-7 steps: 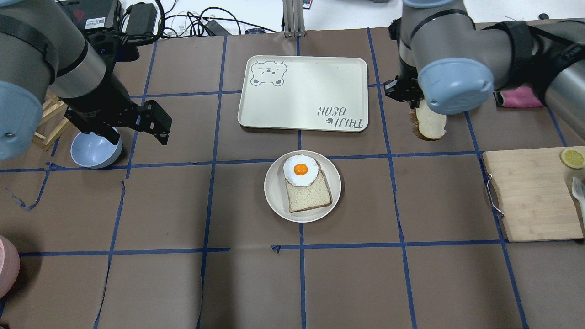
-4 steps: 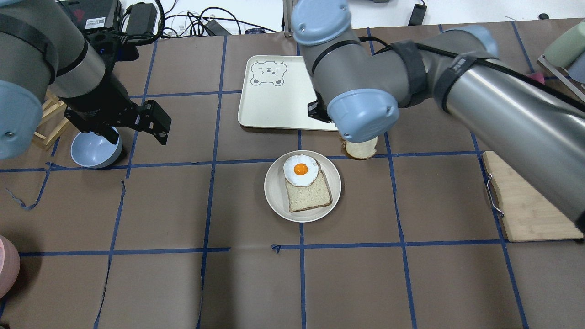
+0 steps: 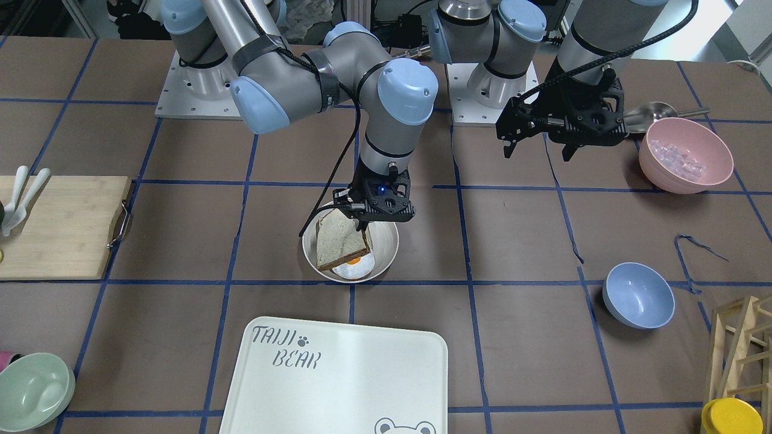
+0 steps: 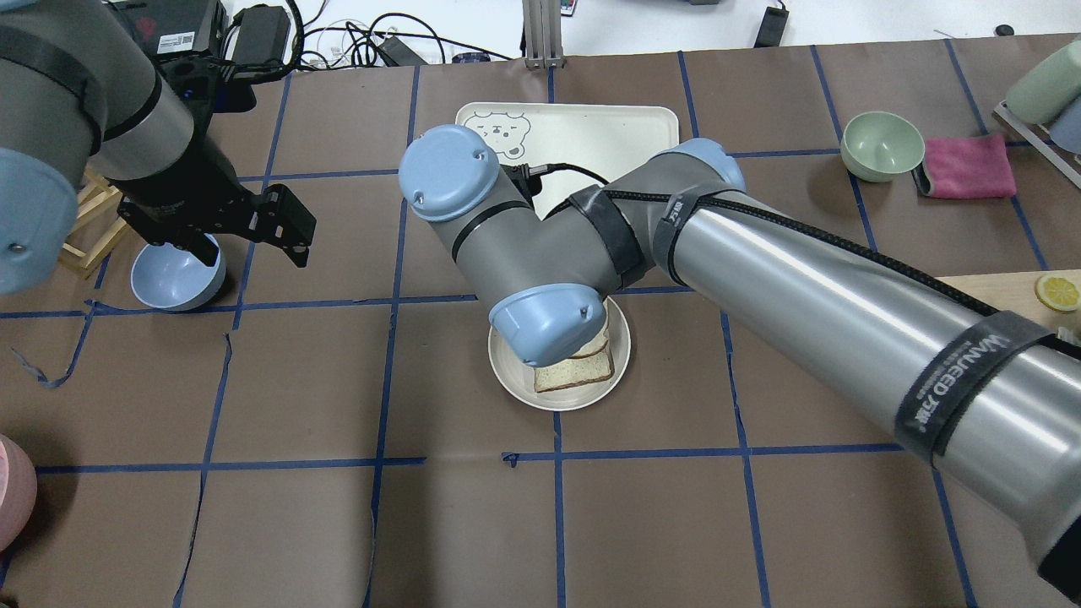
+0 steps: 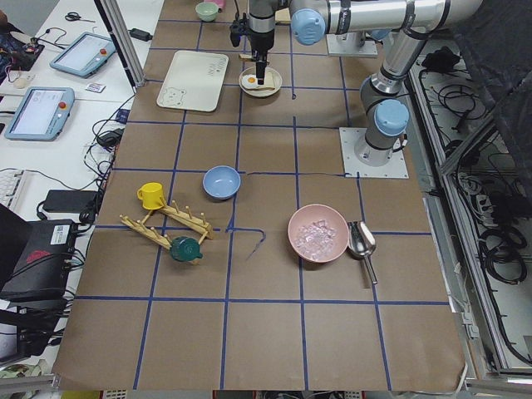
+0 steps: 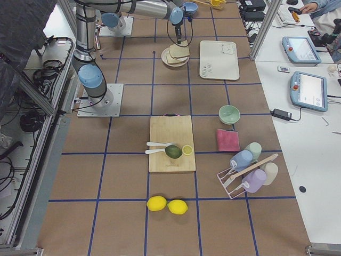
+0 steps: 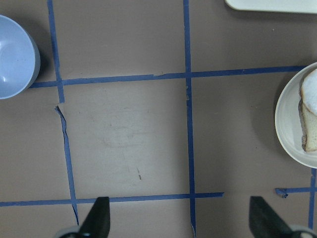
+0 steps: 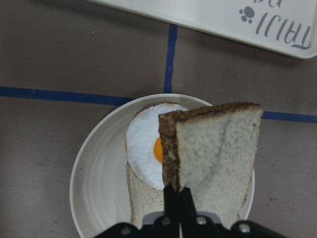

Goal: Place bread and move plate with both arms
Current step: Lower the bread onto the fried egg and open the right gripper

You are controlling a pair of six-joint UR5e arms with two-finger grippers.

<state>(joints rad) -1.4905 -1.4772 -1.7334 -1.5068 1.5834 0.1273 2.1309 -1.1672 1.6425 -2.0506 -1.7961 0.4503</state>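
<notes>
R arm's swung across w/ the bread point(image 8: 213, 148), now over the plate point(image 8: 94, 188).
R claw point(image 8: 176, 191) pinches it upright by its top edge above the egg point(image 8: 143, 148); L claw point(image 7: 179, 213) spread wide, empty, over table point(image 7: 124, 139) by blue bowl point(image 7: 15, 57).

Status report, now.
Right gripper shut on bread, above plate. Left gripper open, clear of plate. Egg-topped slice lies on plate underneath.
</notes>
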